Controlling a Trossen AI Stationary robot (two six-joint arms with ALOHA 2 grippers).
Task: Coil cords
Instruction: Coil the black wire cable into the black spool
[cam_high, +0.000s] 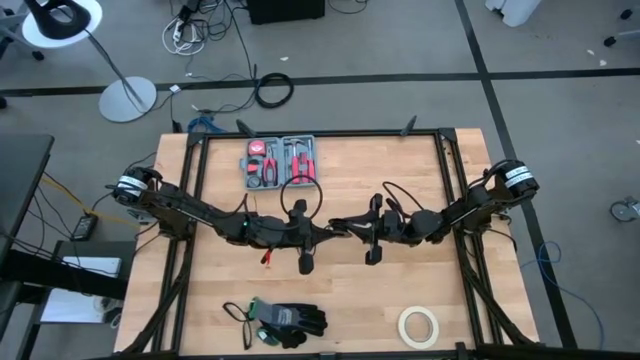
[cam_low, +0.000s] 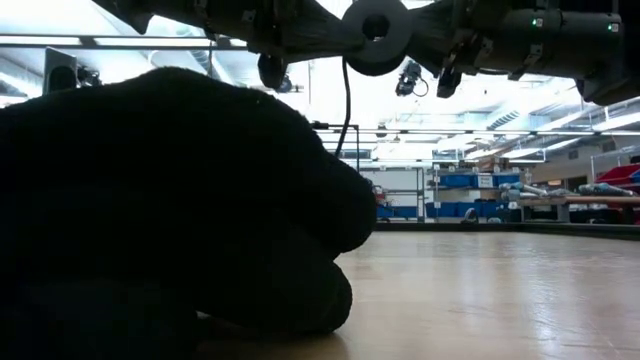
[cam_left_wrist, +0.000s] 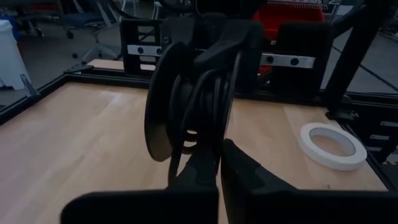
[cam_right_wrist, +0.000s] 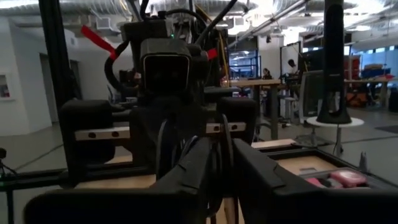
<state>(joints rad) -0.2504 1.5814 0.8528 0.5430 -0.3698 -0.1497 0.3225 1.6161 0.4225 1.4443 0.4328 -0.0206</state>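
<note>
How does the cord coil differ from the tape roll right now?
The cord coil is black; the tape roll is white. The cord coil stands on edge, raised off the table, with the left gripper shut on it and the right gripper at its other side; the tape roll lies flat on the table, untouched. Both are round.

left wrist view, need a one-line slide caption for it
Left gripper shut on the coiled black cord above the wooden table, white tape roll lying beyond.
</note>
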